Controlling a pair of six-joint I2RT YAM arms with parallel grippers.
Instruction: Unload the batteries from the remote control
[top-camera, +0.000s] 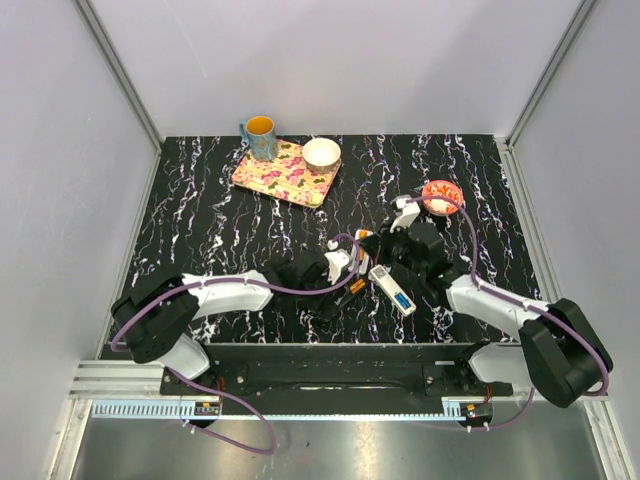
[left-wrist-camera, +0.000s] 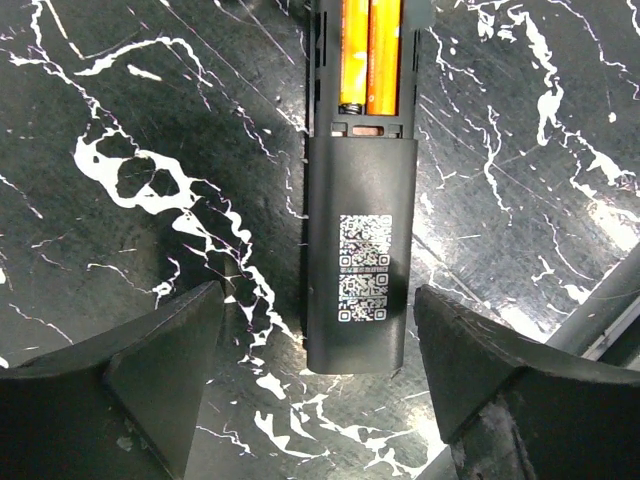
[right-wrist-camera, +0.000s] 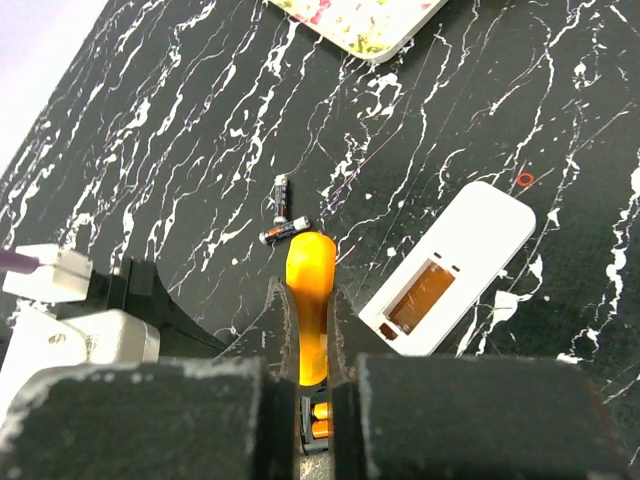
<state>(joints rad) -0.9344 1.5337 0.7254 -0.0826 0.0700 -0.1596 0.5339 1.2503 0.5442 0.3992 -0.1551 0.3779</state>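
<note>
Black remote (left-wrist-camera: 360, 250) runs off the top edge, batteries (left-wrist-camera: 370, 50) too. Orange thing (right-wrist-camera: 310, 290) pinched in the right jaws is blurry up close, its lower end hidden between them.

The remote (left-wrist-camera: 358, 250) is matt black plastic, its batteries (left-wrist-camera: 370, 50) glossy, the marbled table (left-wrist-camera: 120, 80) smooth and slightly shiny

Three remotes (left-wrist-camera: 358, 250) (right-wrist-camera: 450, 270), two seated batteries (left-wrist-camera: 353, 50) (left-wrist-camera: 385, 50), two loose batteries (right-wrist-camera: 280, 197) (right-wrist-camera: 286, 231), one orange tool (right-wrist-camera: 310, 290)

White arms (top-camera: 225, 293), purple cables (top-camera: 300, 291), black left hand (left-wrist-camera: 318, 300)
</note>
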